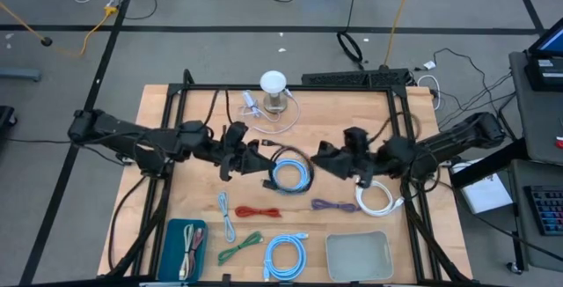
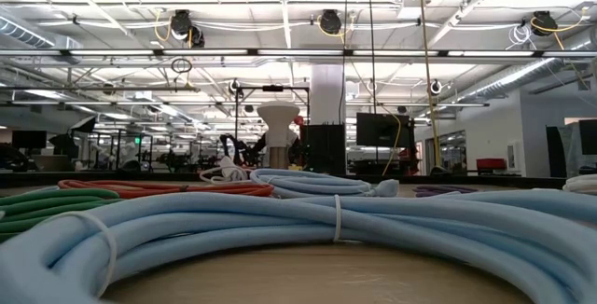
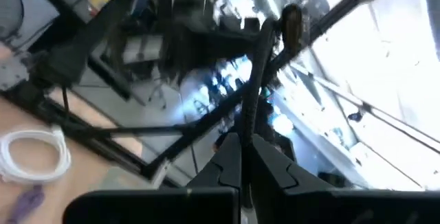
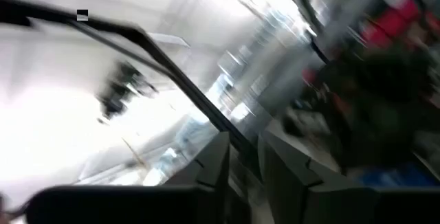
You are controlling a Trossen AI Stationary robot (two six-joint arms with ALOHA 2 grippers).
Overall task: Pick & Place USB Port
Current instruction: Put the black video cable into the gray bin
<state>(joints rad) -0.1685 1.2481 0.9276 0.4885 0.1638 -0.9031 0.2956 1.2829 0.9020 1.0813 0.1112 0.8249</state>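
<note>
On the wooden table (image 1: 158, 164), seen from above and read from its left edge, a teal tray (image 1: 186, 250) sits at the near left corner with pale cables lying in it. The left arm reaches in from the left, its left gripper (image 1: 264, 158) ending near the table's middle; in the left wrist view its fingers (image 3: 230, 162) are pressed together on a thin black cable (image 3: 256, 86) that runs up and away from the tips. Just beside the gripper tip lies a coiled blue cable (image 1: 290, 174). Nearer the front edge lie a red cable (image 1: 257, 211), a green cable (image 1: 239, 248) and a second blue coil (image 1: 286, 256), with a white lamp-like stand (image 1: 274, 89) at the far edge. Further right are a purple cable (image 1: 332, 205) and a grey tray (image 1: 359, 256). The right gripper (image 1: 318, 158) points toward the middle from the right, its fingers (image 4: 216, 162) slightly apart with a dark line between them; whether they hold it I cannot tell. A white coil (image 1: 378, 199) lies below that arm.
</note>
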